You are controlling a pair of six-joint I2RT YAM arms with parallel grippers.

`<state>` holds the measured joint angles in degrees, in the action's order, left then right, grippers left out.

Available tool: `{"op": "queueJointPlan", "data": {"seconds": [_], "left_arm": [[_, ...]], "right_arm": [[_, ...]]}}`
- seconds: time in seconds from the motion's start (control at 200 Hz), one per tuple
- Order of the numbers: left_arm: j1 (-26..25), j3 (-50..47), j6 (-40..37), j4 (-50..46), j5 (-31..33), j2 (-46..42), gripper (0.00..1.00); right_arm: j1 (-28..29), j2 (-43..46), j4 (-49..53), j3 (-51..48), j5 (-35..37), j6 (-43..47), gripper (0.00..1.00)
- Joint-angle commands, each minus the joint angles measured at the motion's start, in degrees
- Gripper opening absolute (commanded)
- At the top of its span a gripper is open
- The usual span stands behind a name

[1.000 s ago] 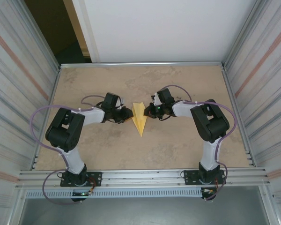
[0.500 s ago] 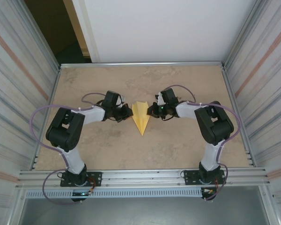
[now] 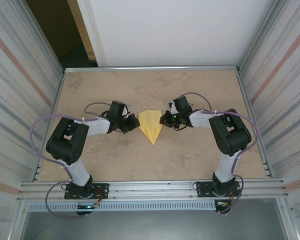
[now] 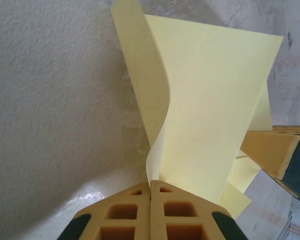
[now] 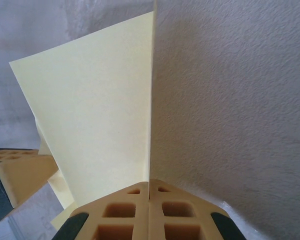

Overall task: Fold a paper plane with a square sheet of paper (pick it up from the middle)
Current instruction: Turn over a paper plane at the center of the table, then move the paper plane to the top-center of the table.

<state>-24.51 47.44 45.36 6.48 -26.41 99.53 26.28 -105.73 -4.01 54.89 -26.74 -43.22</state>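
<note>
One paper plane (image 3: 151, 126) of pale yellow paper sits spread into a broad wedge, its nose pointing toward the arm bases and its wide tail toward the white back wall (image 3: 180, 30). It is caught on both sides.

On the plane's left edge, the left gripper (image 3: 135, 122) is clenched on the paper. Its wrist camera shows the two tan fingers pressed flat together, with a curling flap of the sheet rising straight out of the seam between them (image 4: 151, 192).

On the plane's right edge, the right gripper (image 3: 163, 119) is likewise pinched tight on the paper. In its wrist camera the fingers meet with no gap, and a straight crease of the wing stands up from them (image 5: 149, 192). Each wrist camera also catches a tan finger of the opposite gripper beyond the far side of the plane.

Beneath the plane lies the mottled beige table (image 3: 190, 160), the plane being over its middle part. Whether the nose touches the surface I cannot tell. Both black-and-white arms bend inward toward the plane from either side. Ribbed metal panels (image 3: 20, 100) stand well apart from the plane to its left and right.
</note>
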Motion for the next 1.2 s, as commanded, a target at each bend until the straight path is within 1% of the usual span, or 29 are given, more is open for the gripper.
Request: {"op": "queueJointPlan", "data": {"seconds": [0.0, 0.1, 0.13, 0.175, 0.2, 0.281, 0.326, 0.451, 0.606, 0.747, 0.917, 1.077, 1.193], "left_arm": [[-0.18, -1.1, 0.87, 2.28, 0.47, 0.08, 0.0], [-0.2, -1.46, 0.87, 2.74, 0.09, 0.09, 0.0], [-0.18, -1.39, 0.7, 3.0, -0.14, 0.18, 0.0], [-0.25, -1.19, 0.53, 3.01, -0.52, 0.22, 0.0], [-0.19, -1.13, 0.49, 3.01, -0.76, 0.18, 0.0], [-0.27, -0.8, 0.25, 2.84, -1.35, 0.26, 0.0], [-0.32, -0.75, 0.16, 2.77, -1.45, 0.25, 0.0], [-0.34, -0.62, 0.16, 2.92, -1.78, 0.32, 0.0], [-0.36, -0.77, 0.29, 2.96, -1.8, 0.28, 0.0], [-0.31, -0.67, 0.16, 2.57, -1.97, 0.12, 0.01], [-0.36, -0.36, 0.25, 2.48, -2.37, 0.12, 0.0], [-0.36, -0.24, 0.59, 2.84, -2.85, -0.02, 0.0], [-0.34, -0.16, 0.82, 2.84, -3.28, -0.24, 0.0]], "right_arm": [[0.51, -0.96, 1.26, 0.46, 1.33, -1.16, 0.08], [0.57, -0.31, 3.12, 1.42, 1.92, -0.92, 0.15], [0.6, 0.37, 4.05, 1.76, 2.35, -0.63, 0.21], [0.61, 1.53, 5.04, 2.01, 3.01, 0.08, 0.28], [0.71, 2.57, 5.88, 2.17, 3.62, 0.54, 0.34], [1.3, 5.49, 8.51, 2.57, 5.7, 2.56, 0.44], [2.06, 6.91, 10.78, 3.19, 7.41, 4.07, 0.48], [5.62, 8.57, 15.55, 4.64, 10.34, 7.47, 0.5], [9.31, 6.43, 16.73, 5.66, 10.2, 7.39, 0.52], [10.78, 3.89, 16.58, 6.61, 8.23, 7.27, 0.56], [12.16, 1.69, 16.52, 8.5, 5.32, 8.1, 0.56], [13.84, 0.02, 18.57, 10.87, 5.24, 9.8, 0.57], [15.47, -0.8, 20.58, 12.66, 7.31, 11.59, 0.57]]}}
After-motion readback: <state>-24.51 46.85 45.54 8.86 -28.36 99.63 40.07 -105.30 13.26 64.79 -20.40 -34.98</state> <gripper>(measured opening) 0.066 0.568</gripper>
